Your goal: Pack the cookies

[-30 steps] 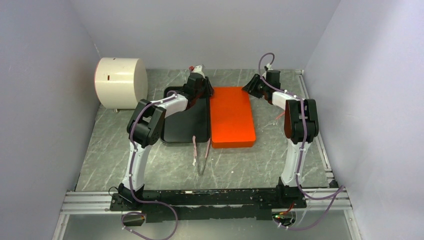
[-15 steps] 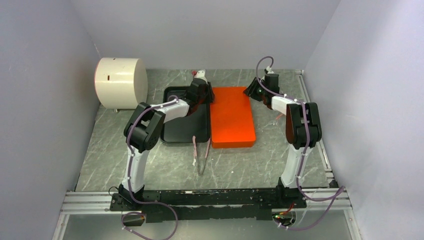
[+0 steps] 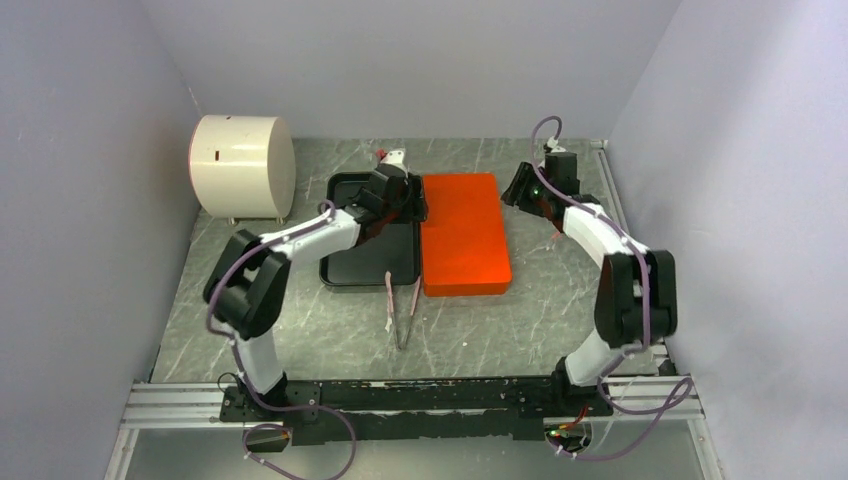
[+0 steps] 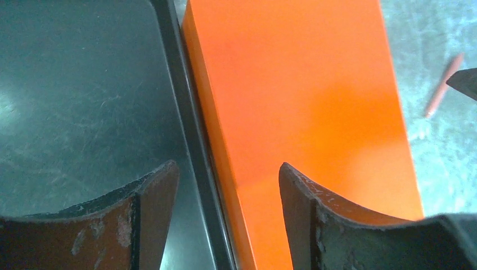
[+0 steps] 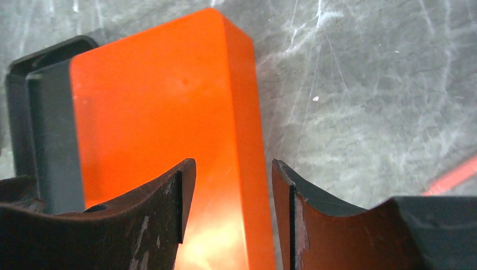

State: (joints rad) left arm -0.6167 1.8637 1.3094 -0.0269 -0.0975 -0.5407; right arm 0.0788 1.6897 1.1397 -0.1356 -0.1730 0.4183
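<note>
No cookies show in any view. An orange closed box (image 3: pixel 462 235) lies beside a black tray (image 3: pixel 365 258) on the grey table. My left gripper (image 3: pixel 408 200) is open and empty, hovering over the seam between the tray (image 4: pixel 84 101) and the box (image 4: pixel 304 101); its jaws (image 4: pixel 226 169) straddle the tray's rim. My right gripper (image 3: pixel 518 187) is open and empty at the box's far right edge; in the right wrist view (image 5: pixel 233 164) its jaws straddle the box's right side (image 5: pixel 163 107).
A white cylinder container (image 3: pixel 240 165) stands at the back left. Metal tongs with pink tips (image 3: pixel 400 308) lie in front of the tray. A thin pink stick (image 3: pixel 558 232) lies right of the box, also in the left wrist view (image 4: pixel 443 87). Walls close in on three sides.
Both arms shifted: the left elbow swung out left and down, the right elbow swung right. Both grippers drew slightly apart along the box's far end. The box and tray stayed put.
</note>
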